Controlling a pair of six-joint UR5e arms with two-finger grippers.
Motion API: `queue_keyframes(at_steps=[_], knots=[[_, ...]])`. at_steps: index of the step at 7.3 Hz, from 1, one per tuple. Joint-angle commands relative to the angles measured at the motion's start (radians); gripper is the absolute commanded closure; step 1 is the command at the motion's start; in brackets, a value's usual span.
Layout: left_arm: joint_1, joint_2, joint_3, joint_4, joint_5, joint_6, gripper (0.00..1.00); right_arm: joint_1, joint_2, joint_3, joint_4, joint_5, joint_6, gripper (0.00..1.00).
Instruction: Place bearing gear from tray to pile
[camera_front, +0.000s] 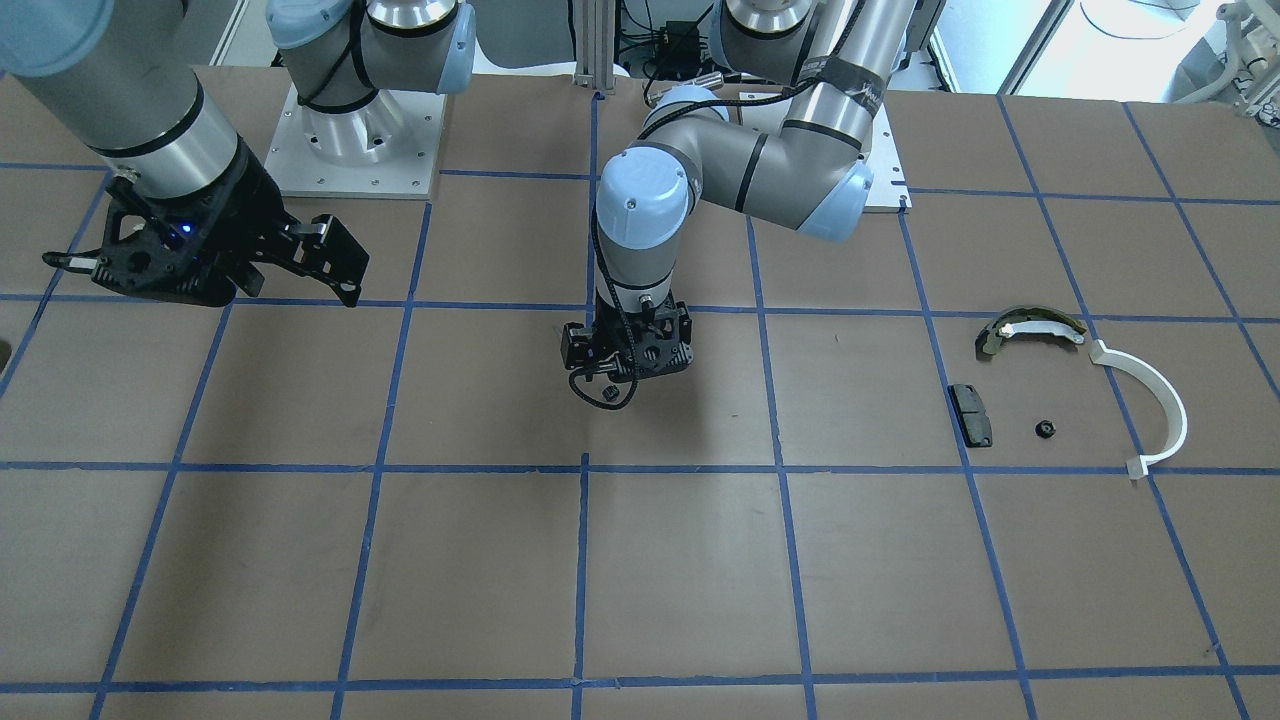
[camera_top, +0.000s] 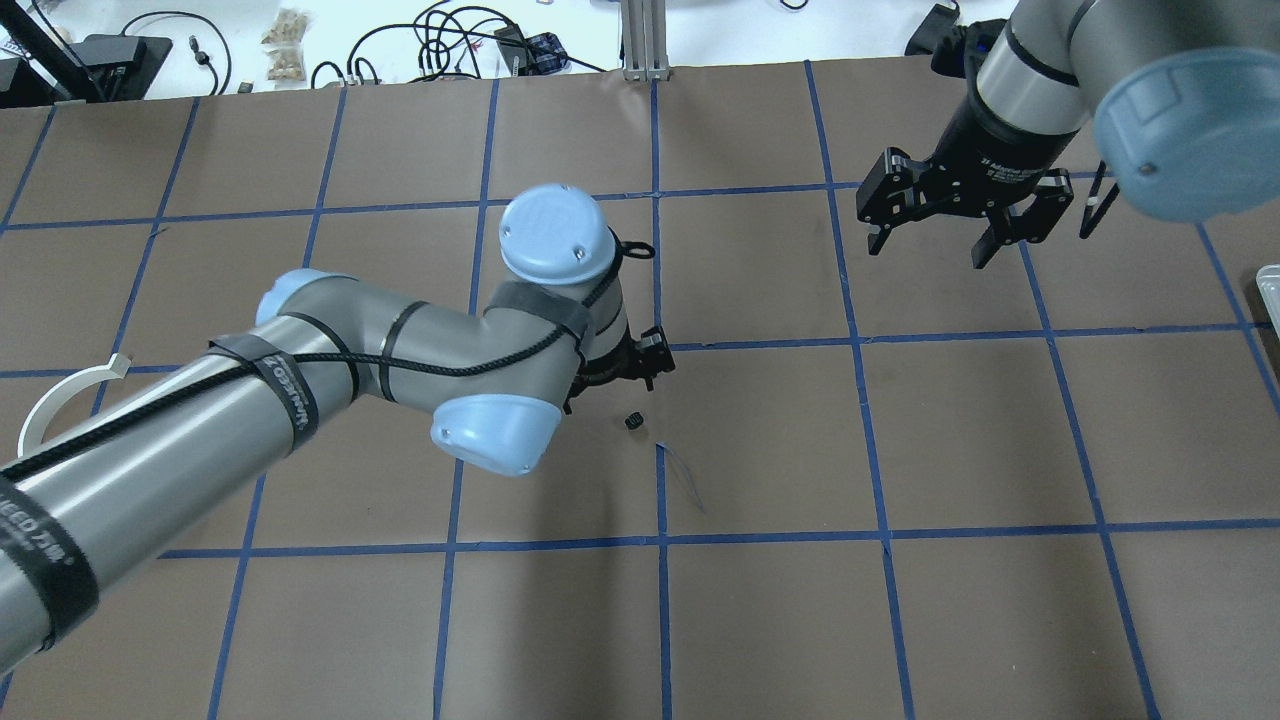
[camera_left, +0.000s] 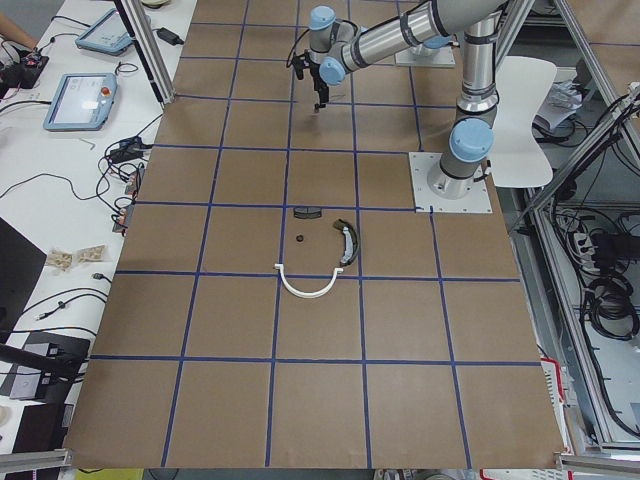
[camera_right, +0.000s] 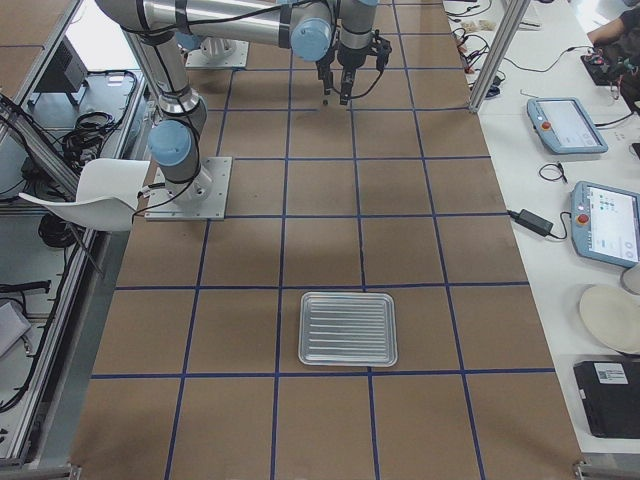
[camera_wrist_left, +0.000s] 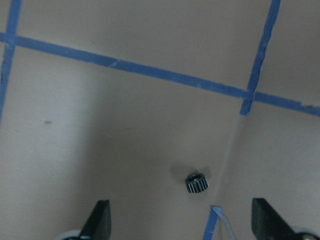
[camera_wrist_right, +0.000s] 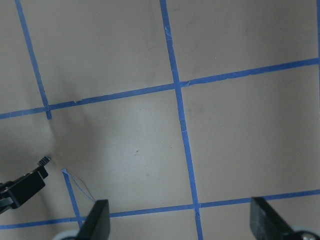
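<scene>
A small black bearing gear (camera_wrist_left: 197, 183) lies on the brown table by a blue tape crossing; it also shows in the overhead view (camera_top: 632, 421) and the front view (camera_front: 607, 393). My left gripper (camera_wrist_left: 180, 220) is open and empty, just above the gear, with its fingertips wide to either side. The pile lies far off on my left: a white arc (camera_front: 1150, 400), an olive shoe (camera_front: 1030, 328), a black pad (camera_front: 971, 414) and another small black gear (camera_front: 1045, 430). My right gripper (camera_top: 930, 240) is open and empty, raised over the table.
The ribbed metal tray (camera_right: 348, 328) lies toward my right end of the table; its edge shows in the overhead view (camera_top: 1268, 280). A loose strip of blue tape (camera_top: 680, 475) curls off the table near the gear.
</scene>
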Motion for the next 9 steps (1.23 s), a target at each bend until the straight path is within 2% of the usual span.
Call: queue_keyframes(at_steps=[1, 2, 3, 7, 8, 9], knots=[[-0.017, -0.044, -0.015, 0.042, 0.006, -0.028, 0.01, -0.006, -0.016, -0.024, 0.018, -0.004, -0.001, 0.0], [-0.017, -0.05, -0.014, 0.094, 0.006, -0.031, 0.06, -0.002, -0.034, -0.026, 0.017, -0.024, -0.001, 0.0], [-0.017, -0.067, -0.012, 0.116, 0.006, -0.031, 0.05, 0.0, -0.036, -0.023, 0.018, -0.111, -0.003, 0.0], [-0.015, -0.092, -0.011, 0.162, 0.008, -0.028, 0.07, 0.015, -0.061, -0.027, 0.025, -0.119, 0.002, 0.0], [-0.015, -0.092, -0.009, 0.17, 0.008, -0.024, 0.4, 0.017, -0.083, -0.027, 0.028, -0.12, 0.017, 0.0], [-0.015, -0.092, -0.012, 0.17, 0.008, -0.025, 0.87, 0.017, -0.094, -0.017, 0.029, -0.104, 0.017, 0.0]])
